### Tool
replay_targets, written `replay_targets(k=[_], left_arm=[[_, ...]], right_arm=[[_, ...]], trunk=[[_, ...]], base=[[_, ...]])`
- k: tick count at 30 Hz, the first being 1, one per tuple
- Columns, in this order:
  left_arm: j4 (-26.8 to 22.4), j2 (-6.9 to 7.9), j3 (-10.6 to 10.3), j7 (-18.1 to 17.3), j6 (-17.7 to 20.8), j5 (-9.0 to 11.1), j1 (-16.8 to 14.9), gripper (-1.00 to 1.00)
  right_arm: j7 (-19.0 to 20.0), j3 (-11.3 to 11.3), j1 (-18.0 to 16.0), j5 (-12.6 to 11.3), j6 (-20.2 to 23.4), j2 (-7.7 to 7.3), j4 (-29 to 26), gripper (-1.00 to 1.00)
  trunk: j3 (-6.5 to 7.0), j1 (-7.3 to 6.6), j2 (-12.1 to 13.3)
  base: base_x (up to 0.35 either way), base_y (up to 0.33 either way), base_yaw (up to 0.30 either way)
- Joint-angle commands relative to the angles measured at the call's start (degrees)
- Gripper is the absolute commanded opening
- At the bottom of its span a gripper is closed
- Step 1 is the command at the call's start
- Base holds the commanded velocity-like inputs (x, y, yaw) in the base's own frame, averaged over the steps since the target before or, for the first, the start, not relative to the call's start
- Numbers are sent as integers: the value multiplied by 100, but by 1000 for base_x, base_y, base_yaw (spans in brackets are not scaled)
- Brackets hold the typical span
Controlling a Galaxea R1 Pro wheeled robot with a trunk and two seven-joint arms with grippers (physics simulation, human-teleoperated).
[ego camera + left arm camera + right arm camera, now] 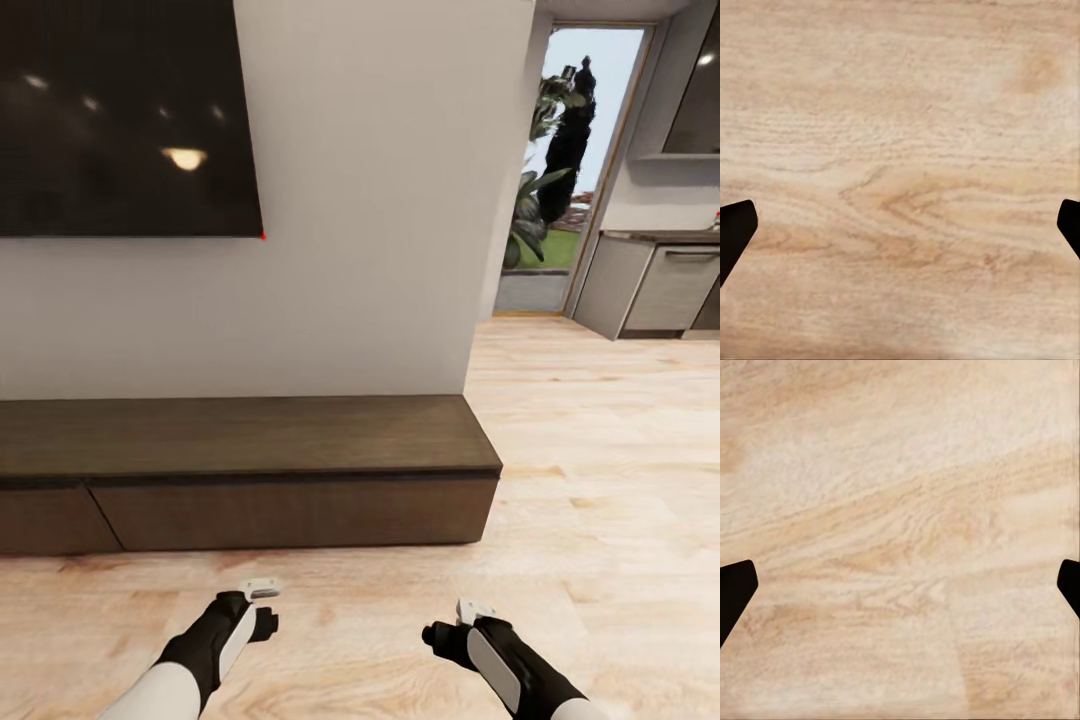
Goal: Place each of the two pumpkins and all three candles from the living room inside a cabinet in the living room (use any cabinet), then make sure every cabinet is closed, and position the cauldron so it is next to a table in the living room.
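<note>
The long, low dark-brown cabinet (pixel 250 436) stands against the white wall ahead, and its flat drawer fronts (pixel 295 512) sit flush and closed. Its top is bare. My left gripper (pixel 258 612) and right gripper (pixel 452 628) hang low over the wooden floor, a short way in front of the cabinet. In the wrist views, the left gripper (pixel 900 229) and the right gripper (pixel 900 589) each have their dark fingertips spread wide, with only floorboards between them. The pumpkins, candles, cauldron and coffee table are out of view.
A large dark TV screen (pixel 125 115) hangs on the wall above the cabinet. To the right, the floor (pixel 600 440) runs to a glass door (pixel 565 160) with plants outside and to the grey kitchen units (pixel 660 285).
</note>
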Motion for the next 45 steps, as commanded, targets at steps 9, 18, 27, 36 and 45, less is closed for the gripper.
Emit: replay_targets(k=[9,18,27,36,45], left_arm=[[315,47,25,-21,-53,25,-3,100],[325,61,35,-32,-59,21,-25,100],[320,31,34,-22,-50,21,-26,100],[320,39,30,-20,-58,21,-26,100],[320,56,30,-27,-65,21,-26,100]], right_arm=[[9,0,119,-2,-143,-56,48,100],[-37,10,187,48,-596,-37,191,100],[-35,5,193,54,-877,-52,329,100],[-2,36,194,78,-1388,-50,672,100],[-11,46,193,73,-1452,-20,738,100]], trunk=[[162,-198,362],[324,-396,723],[476,-594,1084],[608,-791,1445],[769,-989,1806]], base=[[0,0,0],[-78,0,0],[-106,0,0],[-2,0,0],[0,0,0]])
